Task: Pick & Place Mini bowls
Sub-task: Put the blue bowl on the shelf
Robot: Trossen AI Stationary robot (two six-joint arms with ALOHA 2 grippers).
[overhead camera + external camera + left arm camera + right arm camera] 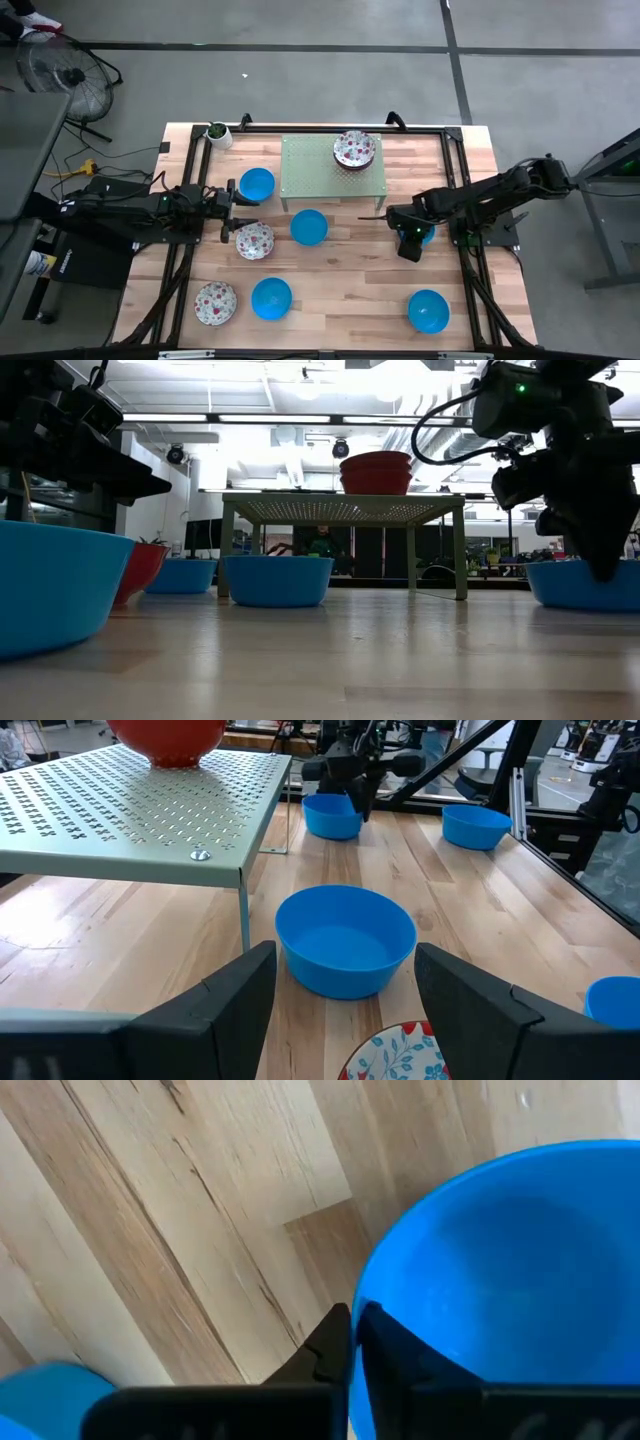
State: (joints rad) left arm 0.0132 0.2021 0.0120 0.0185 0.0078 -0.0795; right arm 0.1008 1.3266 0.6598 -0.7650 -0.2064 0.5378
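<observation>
Several mini bowls lie on the wooden table: blue ones and floral ones. Floral bowls are stacked on the green perforated stand. My right gripper points steeply down at the table's right side. It is shut on the rim of another blue bowl, which rests on the table. At the left, my left gripper waits open and level, facing a blue bowl without touching it. My right gripper pinches the blue bowl's rim on the side toward the table's middle. One finger is inside the bowl and the other is outside. The fingers come from above, pointing down. The bowl sits upright on the table.
A small white pot with a green plant stands at the far left corner. Black frame rails run along the table's sides. A blue bowl lies between the stand and the near edge.
</observation>
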